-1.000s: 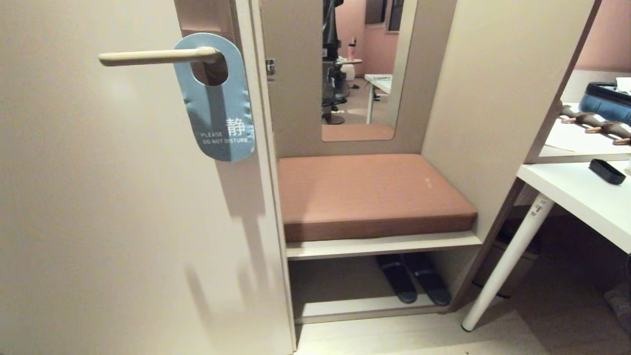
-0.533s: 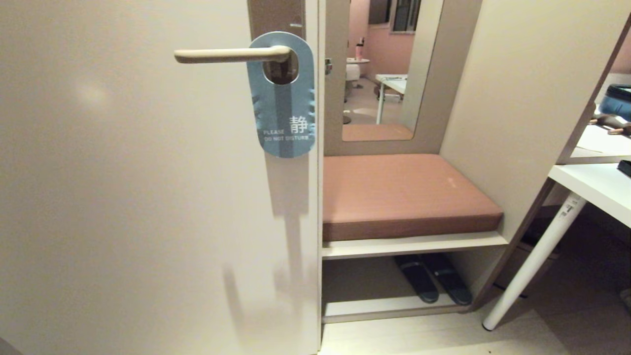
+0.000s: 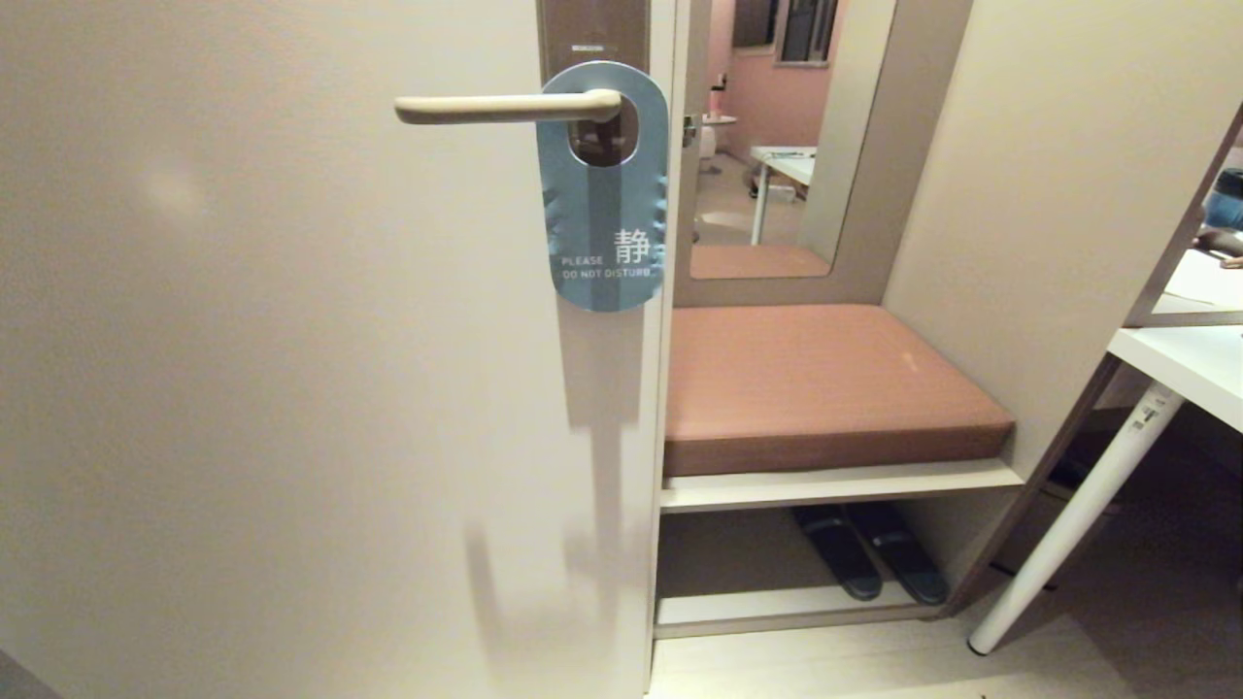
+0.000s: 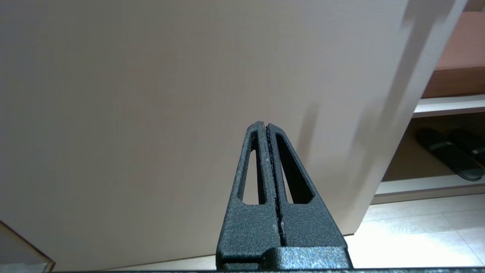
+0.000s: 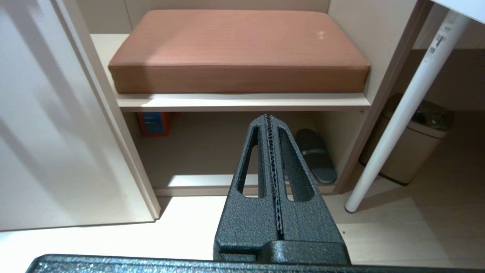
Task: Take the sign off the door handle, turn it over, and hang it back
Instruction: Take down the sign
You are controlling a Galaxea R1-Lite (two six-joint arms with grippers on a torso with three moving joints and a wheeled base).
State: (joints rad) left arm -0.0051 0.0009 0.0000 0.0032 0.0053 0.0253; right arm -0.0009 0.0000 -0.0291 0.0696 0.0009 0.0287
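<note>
The sign (image 3: 604,223) hangs on the door handle (image 3: 505,108) near the door's right edge, its blue-grey "PLEASE DO NOT DISTURB" face outward. The cream lever passes through the sign's round hole, in front of a brown backplate (image 3: 592,24). Neither arm shows in the head view. My left gripper (image 4: 266,125) is shut and empty, low down, facing the bare lower door. My right gripper (image 5: 268,116) is shut and empty too, pointing at the open shelf under the bench. Both are well below the sign.
The cream door (image 3: 291,388) fills the left. Right of it stands a bench niche with a brown cushion (image 3: 825,379), dark slippers (image 3: 869,549) underneath and a mirror (image 3: 767,136) behind. A white table leg (image 3: 1078,519) and a bin (image 5: 413,148) stand at the right.
The whole head view has shifted: door, handle and sign now sit further right in the picture, so the camera moved. The sign still hangs on the handle.
</note>
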